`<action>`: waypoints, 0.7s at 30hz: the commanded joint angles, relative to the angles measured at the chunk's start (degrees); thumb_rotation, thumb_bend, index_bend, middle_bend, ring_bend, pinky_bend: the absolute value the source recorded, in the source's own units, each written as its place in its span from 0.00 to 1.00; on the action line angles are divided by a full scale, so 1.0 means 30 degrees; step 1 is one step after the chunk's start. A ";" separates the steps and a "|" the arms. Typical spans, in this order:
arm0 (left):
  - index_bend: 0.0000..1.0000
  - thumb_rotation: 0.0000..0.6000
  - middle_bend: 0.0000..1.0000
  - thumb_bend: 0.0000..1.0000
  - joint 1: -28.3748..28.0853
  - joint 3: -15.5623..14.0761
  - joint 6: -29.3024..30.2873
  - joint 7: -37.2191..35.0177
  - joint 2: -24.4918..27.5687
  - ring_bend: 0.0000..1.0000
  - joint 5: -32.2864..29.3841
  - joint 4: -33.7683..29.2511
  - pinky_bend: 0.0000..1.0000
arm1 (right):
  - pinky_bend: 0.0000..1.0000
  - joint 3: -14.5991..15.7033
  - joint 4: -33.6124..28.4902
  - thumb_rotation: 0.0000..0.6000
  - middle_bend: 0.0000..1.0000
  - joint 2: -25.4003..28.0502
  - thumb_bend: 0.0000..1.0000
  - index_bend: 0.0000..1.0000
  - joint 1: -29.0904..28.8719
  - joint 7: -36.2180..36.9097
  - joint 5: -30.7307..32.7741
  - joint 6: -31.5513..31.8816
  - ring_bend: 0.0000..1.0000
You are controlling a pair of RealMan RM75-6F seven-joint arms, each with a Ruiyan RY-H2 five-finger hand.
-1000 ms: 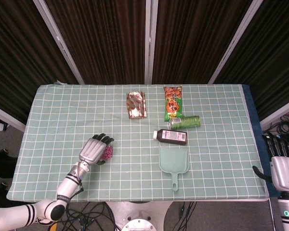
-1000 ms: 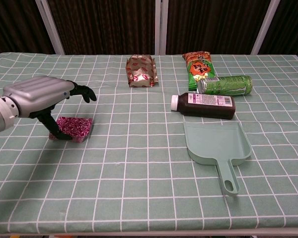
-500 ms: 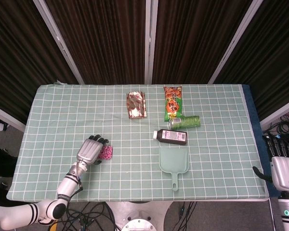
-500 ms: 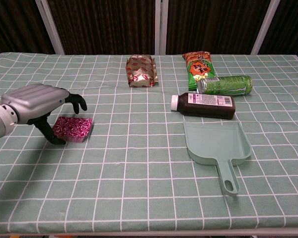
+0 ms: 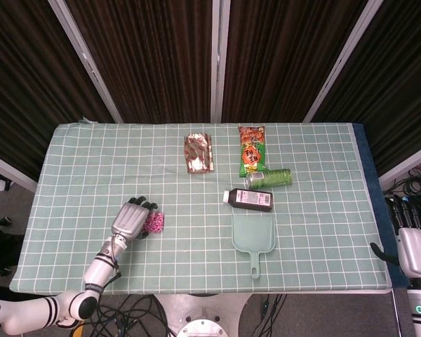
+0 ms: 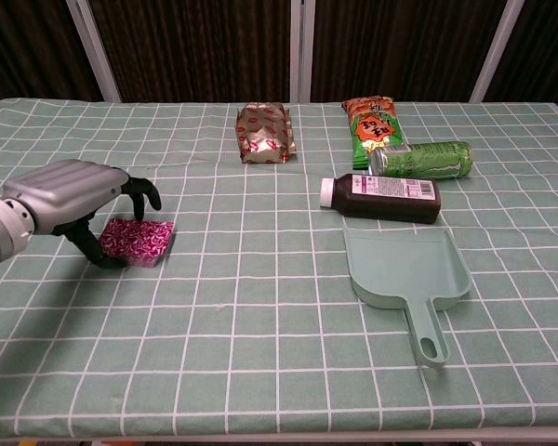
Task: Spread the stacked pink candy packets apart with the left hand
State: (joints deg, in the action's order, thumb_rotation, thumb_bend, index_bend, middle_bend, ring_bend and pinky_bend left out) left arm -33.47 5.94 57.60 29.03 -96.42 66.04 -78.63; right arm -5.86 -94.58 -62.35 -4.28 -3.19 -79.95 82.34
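The pink candy packets [image 6: 139, 240] lie in a flat stack on the green checked tablecloth, at the near left; the head view shows the same packets [image 5: 155, 222]. My left hand [image 6: 73, 199] hovers at their left edge with its dark fingers curled down; a fingertip [image 6: 107, 260] touches the cloth beside the stack. It holds nothing. In the head view the left hand [image 5: 131, 219] covers part of the stack. My right hand [image 5: 415, 246] rests beyond the table's right edge, fingers up and empty.
A green dustpan [image 6: 407, 273] lies at centre right. Behind it are a dark bottle [image 6: 381, 197] on its side, a green can [image 6: 423, 159], an orange-green snack bag [image 6: 372, 121] and a red-silver packet [image 6: 265, 134].
My left hand has drawn back toward the left and lowered, leaving more of the pink stack uncovered. The packets and the right hand have not moved.
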 commanded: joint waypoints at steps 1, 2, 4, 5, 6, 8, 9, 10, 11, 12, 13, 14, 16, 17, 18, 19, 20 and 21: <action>0.28 1.00 0.35 0.16 -0.0050 0.0044 -0.0083 -0.0043 0.0053 0.17 -0.0142 -0.0132 0.27 | 0.00 -0.0011 -0.0012 1.00 0.00 -0.0001 0.10 0.00 -0.0039 0.0025 0.0056 -0.0084 0.00; 0.28 1.00 0.35 0.16 -0.0085 0.0069 -0.0109 -0.0036 0.0070 0.17 -0.0204 -0.0182 0.27 | 0.00 -0.0013 0.0003 1.00 0.00 -0.0009 0.10 0.00 -0.0057 0.0053 0.0054 -0.0106 0.00; 0.28 1.00 0.35 0.16 -0.0133 0.0062 -0.0104 -0.0007 0.0086 0.17 -0.0231 -0.0230 0.27 | 0.00 -0.0014 0.0057 1.00 0.00 -0.0033 0.10 0.00 -0.0077 0.0087 0.0038 -0.0114 0.00; 0.28 1.00 0.35 0.17 -0.0156 0.0046 -0.0096 0.0033 0.0085 0.17 -0.0227 -0.0229 0.27 | 0.00 -0.0010 0.0079 1.00 0.00 -0.0041 0.10 0.00 -0.0077 0.0097 0.0037 -0.0115 0.00; 0.28 1.00 0.35 0.17 -0.0174 0.0028 -0.0088 0.0064 0.0081 0.17 -0.0228 -0.0228 0.27 | 0.00 -0.0007 0.0100 1.00 0.00 -0.0046 0.10 0.00 -0.0078 0.0110 0.0041 -0.0118 0.00; 0.29 1.00 0.35 0.19 -0.0192 -0.0011 -0.0101 0.0078 0.0081 0.17 -0.0284 -0.0271 0.27 | 0.00 -0.0009 0.0145 1.00 0.00 -0.0064 0.10 0.00 -0.0090 0.0129 0.0071 -0.0143 0.00; 0.29 1.00 0.36 0.20 -0.0201 -0.0021 -0.0112 0.0087 0.0085 0.17 -0.0321 -0.0289 0.27 | 0.00 -0.0013 0.0156 1.00 0.00 -0.0070 0.10 0.00 -0.0092 0.0134 0.0088 -0.0150 0.00; 0.29 1.00 0.36 0.21 -0.0219 -0.0023 -0.0125 0.0094 0.0090 0.17 -0.0368 -0.0317 0.27 | 0.00 -0.0019 0.0179 1.00 0.00 -0.0084 0.10 0.00 -0.0093 0.0150 0.0110 -0.0150 0.00; 0.29 1.00 0.37 0.22 -0.0237 -0.0025 -0.0142 0.0103 0.0094 0.17 -0.0402 -0.0334 0.27 | 0.00 -0.0024 0.0204 1.00 0.00 -0.0095 0.10 0.00 -0.0092 0.0167 0.0120 -0.0146 0.00; 0.29 1.00 0.37 0.22 -0.0247 -0.0039 -0.0153 0.0117 0.0092 0.17 -0.0434 -0.0331 0.27 | 0.00 -0.0027 0.0221 1.00 0.00 -0.0101 0.10 0.00 -0.0093 0.0179 0.0126 -0.0144 0.00; 0.29 1.00 0.37 0.23 -0.0267 -0.0043 -0.0152 0.0130 0.0080 0.17 -0.0463 -0.0324 0.27 | 0.00 -0.0026 0.0239 1.00 0.00 -0.0107 0.10 0.00 -0.0090 0.0193 0.0123 -0.0132 0.00; 0.29 1.00 0.37 0.23 -0.0285 -0.0035 -0.0157 0.0126 0.0069 0.17 -0.0490 -0.0320 0.27 | 0.00 -0.0027 0.0252 1.00 0.00 -0.0110 0.10 0.00 -0.0089 0.0207 0.0117 -0.0121 0.00; 0.29 1.00 0.37 0.24 -0.0317 -0.0018 -0.0156 0.0116 0.0054 0.17 -0.0557 -0.0337 0.27 | 0.00 -0.0030 0.0292 1.00 0.00 -0.0120 0.10 0.00 -0.0090 0.0236 0.0113 -0.0111 0.00; 0.29 1.00 0.38 0.25 -0.0330 -0.0030 -0.0148 0.0137 0.0055 0.17 -0.0565 -0.0340 0.27 | 0.00 -0.0033 0.0313 1.00 0.00 -0.0128 0.10 0.00 -0.0093 0.0247 0.0120 -0.0111 0.00; 0.29 1.00 0.38 0.25 -0.0343 -0.0043 -0.0141 0.0167 0.0056 0.17 -0.0577 -0.0332 0.27 | 0.00 -0.0035 0.0329 1.00 0.00 -0.0135 0.10 0.00 -0.0096 0.0253 0.0131 -0.0119 0.00; 0.29 1.00 0.38 0.25 -0.0359 -0.0055 -0.0135 0.0201 0.0053 0.17 -0.0603 -0.0314 0.27 | 0.00 -0.0035 0.0338 1.00 0.00 -0.0138 0.10 0.00 -0.0096 0.0257 0.0145 -0.0124 0.00; 0.29 1.00 0.38 0.25 -0.0367 -0.0060 -0.0127 0.0220 0.0049 0.17 -0.0629 -0.0302 0.27 | 0.00 -0.0036 0.0342 1.00 0.00 -0.0140 0.10 0.00 -0.0096 0.0260 0.0146 -0.0120 0.00; 0.29 1.00 0.38 0.25 -0.0378 -0.0065 -0.0121 0.0237 0.0045 0.17 -0.0648 -0.0285 0.27 | 0.00 -0.0041 0.0352 1.00 0.00 -0.0145 0.10 0.00 -0.0101 0.0264 0.0148 -0.0120 0.00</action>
State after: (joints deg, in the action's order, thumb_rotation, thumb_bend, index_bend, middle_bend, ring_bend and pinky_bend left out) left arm -34.60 5.75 57.23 29.73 -96.28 64.10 -79.49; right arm -5.98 -93.52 -62.78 -4.58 -2.39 -79.50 81.98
